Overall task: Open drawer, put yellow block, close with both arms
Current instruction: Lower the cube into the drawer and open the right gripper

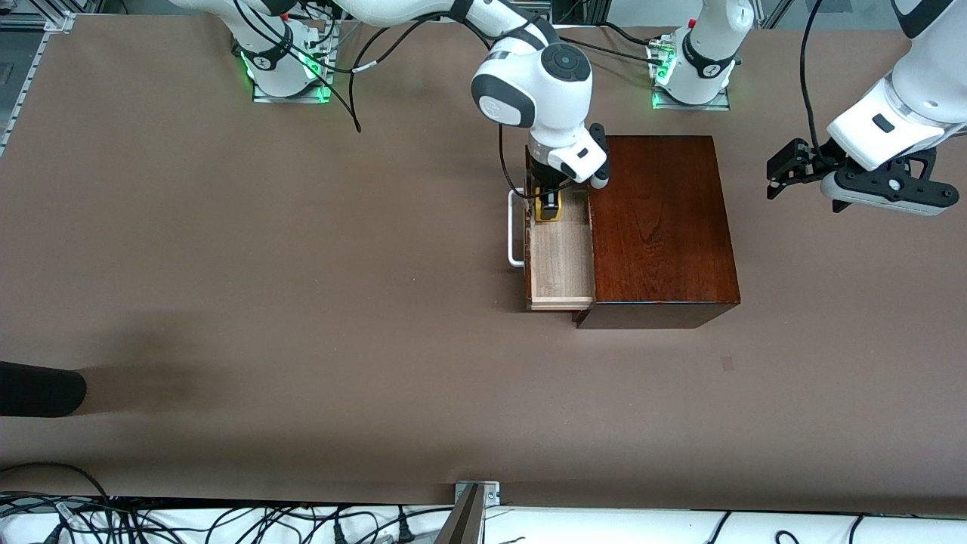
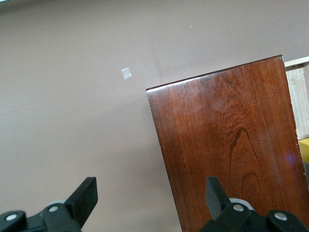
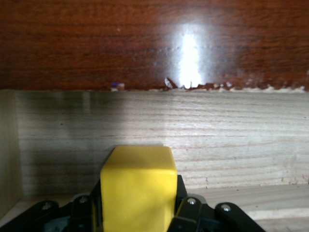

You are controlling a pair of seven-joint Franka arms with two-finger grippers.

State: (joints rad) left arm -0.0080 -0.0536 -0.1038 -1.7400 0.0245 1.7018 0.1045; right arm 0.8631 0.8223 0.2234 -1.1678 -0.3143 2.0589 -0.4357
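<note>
drawer (image 1: 560,261) pulled out of the dark mahogany box (image 1: 661,227) toward the right arm's end of the table: pale wood tray, white u-shaped handle (image 1: 516,229). right gripper (image 1: 547,205) reaches down into the drawer's end farther from the front camera, fingers pinching the yellow block (image 1: 546,212) (a small bright cube with softly rounded edges (image 3: 137,191)). left gripper (image 1: 786,168) waits in the air, off the box toward the left arm's end of the table, fingers (image 2: 84,194) spread wide.

Brown table (image 1: 302,302), cables (image 1: 227,521) along edge
</note>
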